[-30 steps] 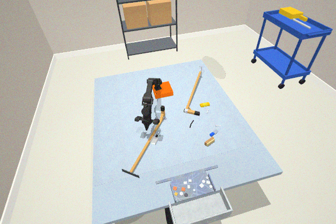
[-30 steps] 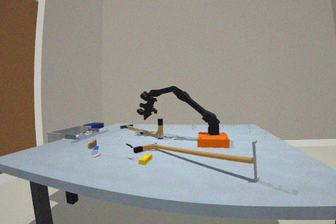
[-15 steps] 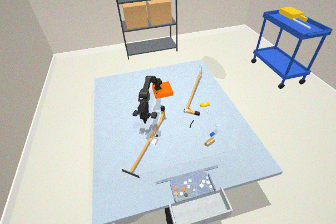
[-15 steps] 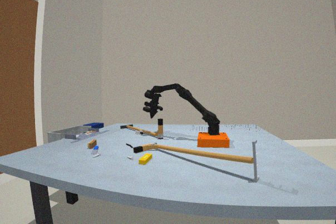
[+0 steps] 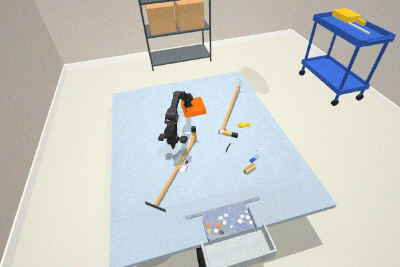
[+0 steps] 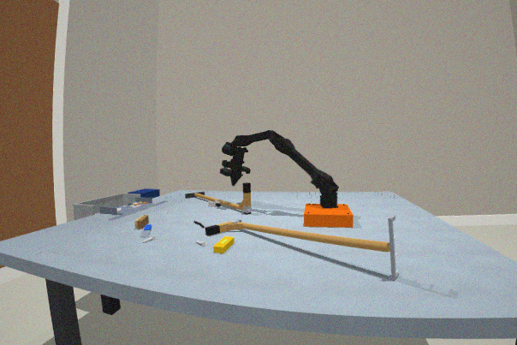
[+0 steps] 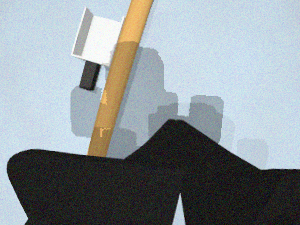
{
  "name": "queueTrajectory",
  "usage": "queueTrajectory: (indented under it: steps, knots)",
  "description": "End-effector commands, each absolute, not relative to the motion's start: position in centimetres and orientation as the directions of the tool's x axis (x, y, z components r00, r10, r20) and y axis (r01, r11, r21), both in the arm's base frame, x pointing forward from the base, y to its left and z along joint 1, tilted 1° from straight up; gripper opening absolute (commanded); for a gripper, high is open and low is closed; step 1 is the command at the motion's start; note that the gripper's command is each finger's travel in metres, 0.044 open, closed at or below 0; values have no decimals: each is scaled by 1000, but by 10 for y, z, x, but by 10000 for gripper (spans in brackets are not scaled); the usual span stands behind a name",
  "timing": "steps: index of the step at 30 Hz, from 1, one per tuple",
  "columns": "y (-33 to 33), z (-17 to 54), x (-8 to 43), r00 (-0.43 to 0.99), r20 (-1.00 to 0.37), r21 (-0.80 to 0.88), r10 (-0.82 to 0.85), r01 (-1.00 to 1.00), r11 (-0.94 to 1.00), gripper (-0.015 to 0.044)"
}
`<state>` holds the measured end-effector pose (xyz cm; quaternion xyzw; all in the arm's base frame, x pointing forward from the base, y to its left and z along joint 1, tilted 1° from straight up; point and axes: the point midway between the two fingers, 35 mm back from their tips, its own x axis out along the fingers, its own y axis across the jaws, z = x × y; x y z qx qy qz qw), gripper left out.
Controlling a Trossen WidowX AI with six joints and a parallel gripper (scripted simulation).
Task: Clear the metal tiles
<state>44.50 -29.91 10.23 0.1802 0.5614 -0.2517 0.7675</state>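
The long scraper [image 5: 170,178] [image 6: 228,205] [image 7: 134,29], with a wooden handle and wide dark blade [image 5: 155,206], lies on the table. Its black-tipped grip [image 5: 193,129] [image 6: 246,188] stands up at the near-robot end. My gripper [image 5: 173,147] [image 6: 234,183] [image 7: 174,127] is shut and empty, above the table beside the handle. Its black fingers hide part of the handle in the wrist view. The steel plate [image 5: 235,211] carries several white, orange, yellow and dark tiles. The catch box [image 5: 235,249] [image 6: 81,211] adjoins its far end; no tiles show inside.
A white tray-like piece [image 5: 183,167] [image 7: 100,39] lies against the handle. A second wooden tool [image 5: 230,106] [image 6: 317,236] with a thin grey head lies on the other side. A yellow block [image 5: 244,124] [image 6: 223,245] and a brown block [image 5: 250,168] [image 6: 141,222] lie beyond it.
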Motion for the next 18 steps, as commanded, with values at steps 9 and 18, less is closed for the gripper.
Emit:
queueTrajectory:
  steps: [9,18]
  knots:
    - [-301,65,448,222,-962,-4,-161,575,818,0]
    - [-302,41,449,211,-966,-4,-150,568,823,0]
